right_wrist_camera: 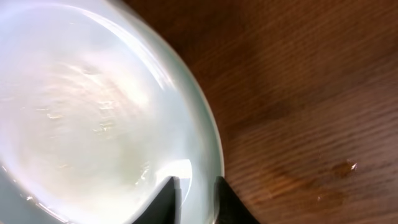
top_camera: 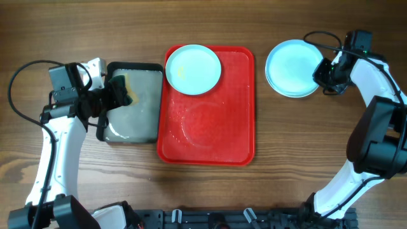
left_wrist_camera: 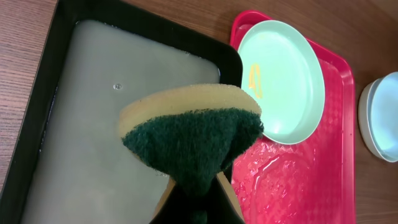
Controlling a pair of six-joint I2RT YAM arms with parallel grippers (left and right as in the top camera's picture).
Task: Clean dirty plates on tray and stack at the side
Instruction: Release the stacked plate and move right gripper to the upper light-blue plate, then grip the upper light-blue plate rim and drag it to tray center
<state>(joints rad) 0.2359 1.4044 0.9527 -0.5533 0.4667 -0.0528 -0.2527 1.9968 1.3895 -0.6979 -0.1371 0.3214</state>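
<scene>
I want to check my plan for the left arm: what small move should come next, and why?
Probably carry the sponge across, from over the black tray, onto the plate on the red tray: the left gripper is shut on it, and that plate shows a yellow smear.

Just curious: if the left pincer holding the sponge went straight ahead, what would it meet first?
Likely the cloudy water in the black tray, sponge first, though depth is hard to judge.
</scene>
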